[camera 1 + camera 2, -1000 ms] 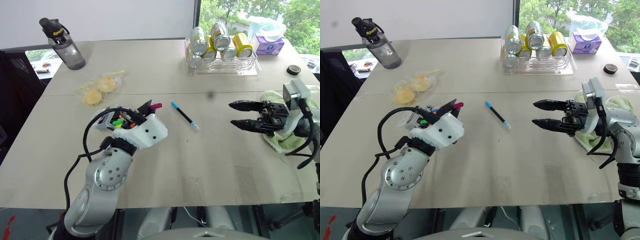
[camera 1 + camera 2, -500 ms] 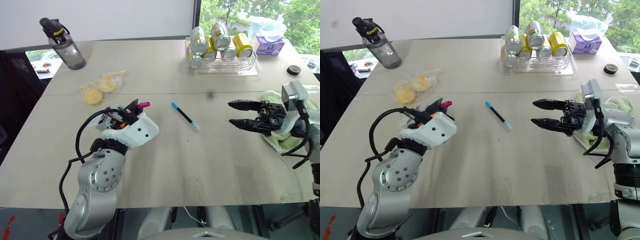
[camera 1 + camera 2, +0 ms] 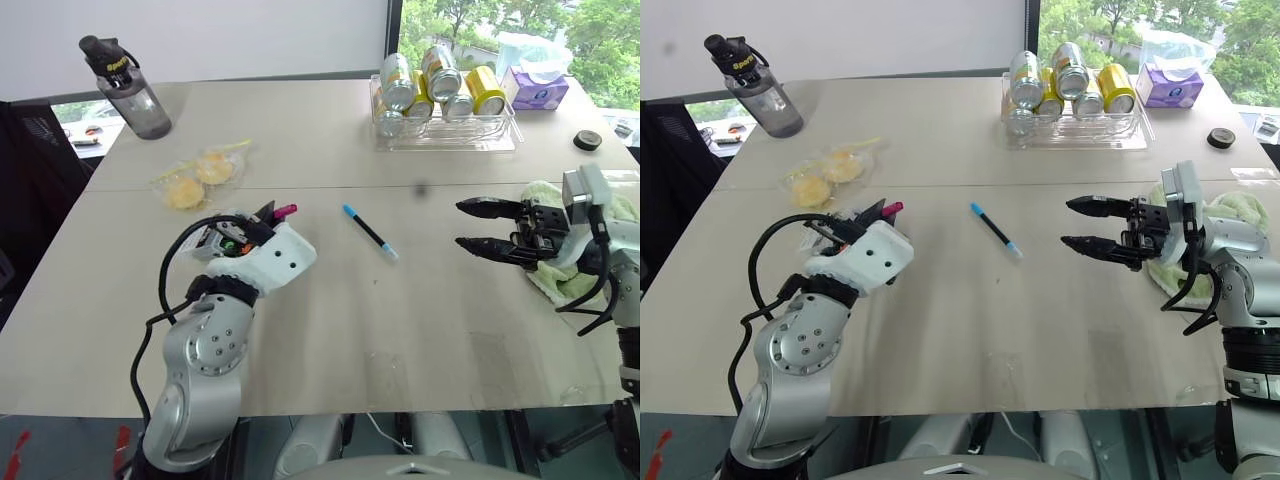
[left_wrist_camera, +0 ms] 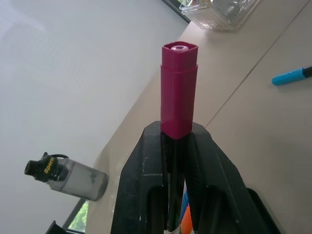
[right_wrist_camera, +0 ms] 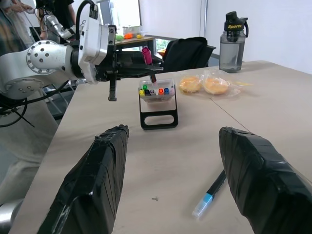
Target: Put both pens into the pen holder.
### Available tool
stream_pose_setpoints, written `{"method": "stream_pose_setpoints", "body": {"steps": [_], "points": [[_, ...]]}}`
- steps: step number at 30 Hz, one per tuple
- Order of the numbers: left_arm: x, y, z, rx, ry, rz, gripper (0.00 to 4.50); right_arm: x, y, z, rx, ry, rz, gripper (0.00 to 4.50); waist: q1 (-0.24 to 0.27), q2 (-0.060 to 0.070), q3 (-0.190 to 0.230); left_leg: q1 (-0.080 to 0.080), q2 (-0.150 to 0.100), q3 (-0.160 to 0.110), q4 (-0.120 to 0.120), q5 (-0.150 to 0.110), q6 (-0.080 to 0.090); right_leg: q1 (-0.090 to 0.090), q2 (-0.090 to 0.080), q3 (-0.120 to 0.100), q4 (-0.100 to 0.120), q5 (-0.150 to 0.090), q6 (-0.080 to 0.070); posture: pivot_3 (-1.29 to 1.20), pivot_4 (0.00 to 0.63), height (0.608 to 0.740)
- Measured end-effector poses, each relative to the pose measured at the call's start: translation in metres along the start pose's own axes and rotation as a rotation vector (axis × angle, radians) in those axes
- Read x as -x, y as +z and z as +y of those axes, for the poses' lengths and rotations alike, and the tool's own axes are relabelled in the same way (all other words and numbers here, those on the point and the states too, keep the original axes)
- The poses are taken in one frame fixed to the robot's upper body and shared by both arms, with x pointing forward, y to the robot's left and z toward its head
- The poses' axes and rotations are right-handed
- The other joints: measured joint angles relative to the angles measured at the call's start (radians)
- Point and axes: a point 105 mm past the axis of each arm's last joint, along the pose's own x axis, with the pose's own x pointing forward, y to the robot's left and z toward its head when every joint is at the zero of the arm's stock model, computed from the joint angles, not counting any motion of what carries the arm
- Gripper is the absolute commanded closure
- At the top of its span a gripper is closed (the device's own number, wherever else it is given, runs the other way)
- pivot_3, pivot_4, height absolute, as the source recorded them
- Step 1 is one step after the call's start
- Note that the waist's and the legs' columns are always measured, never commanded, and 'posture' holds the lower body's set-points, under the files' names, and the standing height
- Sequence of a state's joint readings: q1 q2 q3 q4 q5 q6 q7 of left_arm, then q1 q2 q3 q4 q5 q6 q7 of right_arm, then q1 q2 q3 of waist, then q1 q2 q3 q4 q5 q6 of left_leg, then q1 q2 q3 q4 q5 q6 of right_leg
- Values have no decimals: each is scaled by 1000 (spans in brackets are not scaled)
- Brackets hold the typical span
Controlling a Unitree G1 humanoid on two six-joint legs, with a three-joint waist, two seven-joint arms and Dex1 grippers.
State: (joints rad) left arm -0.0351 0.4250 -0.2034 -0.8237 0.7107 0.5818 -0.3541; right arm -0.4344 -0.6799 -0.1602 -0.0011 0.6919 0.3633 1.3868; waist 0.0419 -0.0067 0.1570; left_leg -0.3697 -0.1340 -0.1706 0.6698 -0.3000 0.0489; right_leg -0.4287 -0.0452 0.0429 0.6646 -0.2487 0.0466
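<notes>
My left gripper [image 3: 268, 213] is shut on a slim black pen with a magenta end [image 4: 179, 87], which sticks out past the fingertips. Just beneath that hand stands the pen holder [image 5: 157, 91], a small translucent case on a black frame showing coloured markers. My wrist partly hides the pen holder [image 3: 228, 243] in the head views. The held pen's dark shaft slants down to the holder's top; whether it is inside I cannot tell. The other pen [image 3: 369, 231], black with blue ends, lies flat mid-table. My right gripper [image 3: 470, 227] hovers open to the right of it, pointing left.
A grey water bottle [image 3: 128, 88] stands at the far left. A bag of buns [image 3: 200, 177] lies behind the holder. A clear tray of cans [image 3: 440, 100] and a tissue box [image 3: 535, 90] sit far right. A green-white cloth [image 3: 560, 272] lies under my right arm.
My left hand has shifted a little to the left with the magenta-ended pen, coming over the pen holder. The right gripper and the blue-ended pen have stayed put.
</notes>
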Motion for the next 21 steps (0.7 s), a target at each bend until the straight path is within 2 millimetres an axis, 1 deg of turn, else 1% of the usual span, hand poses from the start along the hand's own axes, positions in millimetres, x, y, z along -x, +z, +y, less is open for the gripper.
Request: {"method": "stream_pose_setpoints", "body": {"steps": [3, 7, 8, 9, 10, 11, 12, 13, 14, 15, 16, 21], "points": [[-2, -3, -3, 2, -10, 10, 4500, 0, 0, 0, 0, -1, 0, 1357, 0, 0, 0, 0, 0, 0, 0, 0, 0, 0, 0, 0, 0, 0, 0, 0, 150, 740], [-1, -5, -1, -2, -2, 17, 4500, 0, -1, 0, -3, -4, 1, 1357, 0, 0, 0, 0, 0, 0, 0, 0, 0, 0, 0, 0, 0, 0, 0, 0, 150, 740], [-1, -7, 0, -2, 2, 24, 3504, 1, -2, 0, -6, -6, 1, 1261, 0, 0, 0, 0, 0, 0, 0, 0, 0, 0, 0, 0, 0, 0, 0, 0, 150, 740], [-1, -9, 2, -2, 8, 31, 3255, 1, -2, 0, -9, -7, 2, 1261, 0, 0, 0, 0, 0, 0, 0, 0, 0, 0, 0, 0, 0, 0, 0, 0, 150, 740], [-1, -10, 3, -3, 16, 37, 2830, 1, -3, 1, -14, -8, 3, 1261, 0, 0, 0, 0, 0, 0, 0, 0, 0, 0, 0, 0, 0, 0, 0, 0, 150, 740], [0, -11, 5, -3, 22, 42, 2539, 2, -4, 1, -17, -9, 3, 1261, 0, 0, 0, 0, 0, 0, 0, 0, 0, 0, 0, 0, 0, 0, 0, 0, 150, 740], [0, -12, 7, -6, 31, 48, 1913, 2, -4, 1, -17, -9, 3, 1261, 0, 0, 0, 0, 0, 0, 0, 0, 0, 0, 0, 0, 0, 0, 0, 0, 150, 740], [0, -13, 8, -9, 39, 52, 1459, 2, -4, 1, -17, -9, 3, 1261, 0, 0, 0, 0, 0, 0, 0, 0, 0, 0, 0, 0, 0, 0, 0, 0, 150, 740], [0, -14, 10, -15, 49, 59, 881, 2, -4, 1, -17, -10, 3, 1261, 0, 0, 0, 0, 0, 0, 0, 0, 0, 0, 0, 0, 0, 0, 0, 0, 150, 740], [0, -15, 11, -18, 55, 63, 517, 2, -4, 1, -17, -11, 3, 1261, 0, 0, 0, 0, 0, 0, 0, 0, 0, 0, 0, 0, 0, 0, 0, 0, 150, 740], [0, -16, 13, -20, 66, 70, 27, 2, -4, 0, -17, -15, 3, 1261, 0, 0, 0, 0, 0, 0, 0, 0, 0, 0, 0, 0, 0, 0, 0, 0, 150, 740], [1, -16, 13, -12, 73, 73, 27, 2, -4, -1, -18, -25, 3, 1261, 0, 0, 0, 0, 0, 0, 0, 0, 0, 0, 0, 0, 0, 0, 0, 0, 150, 740]]}}
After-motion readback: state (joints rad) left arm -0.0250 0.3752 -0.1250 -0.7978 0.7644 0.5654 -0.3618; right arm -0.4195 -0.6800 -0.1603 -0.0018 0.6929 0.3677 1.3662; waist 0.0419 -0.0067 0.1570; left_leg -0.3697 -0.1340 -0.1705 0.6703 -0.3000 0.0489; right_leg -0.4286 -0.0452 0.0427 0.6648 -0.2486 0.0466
